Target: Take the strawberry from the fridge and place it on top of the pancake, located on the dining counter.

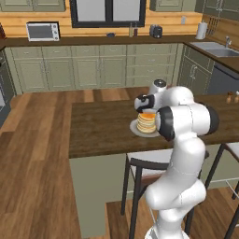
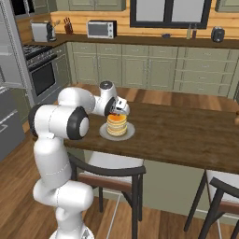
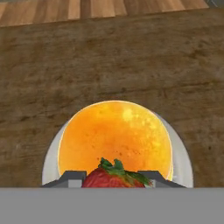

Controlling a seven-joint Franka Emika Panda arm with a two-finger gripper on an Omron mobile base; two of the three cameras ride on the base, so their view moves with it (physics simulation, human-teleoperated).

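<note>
The pancake (image 1: 147,123) is a short golden stack on a round grey plate (image 1: 138,132), standing on the dark wood dining counter (image 1: 98,126). My gripper (image 1: 144,108) hangs just above the stack's near edge, pointing down. In the hand view the red strawberry (image 3: 113,178) with green leaves sits between the two fingertips (image 3: 72,177), so the gripper (image 3: 112,181) is shut on it, over the near part of the pancake (image 3: 114,135) and plate (image 3: 50,162). From the right, the gripper (image 2: 117,111) is right over the pancake (image 2: 116,126). The fridge (image 2: 8,126) shows at the left edge.
Dark-framed stools (image 1: 142,168) (image 2: 109,175) stand against the near side of the dining counter (image 2: 186,135). Behind it a wood floor runs to the wall counter with a microwave (image 1: 42,31), a sink (image 1: 215,48) and a stove (image 2: 41,70).
</note>
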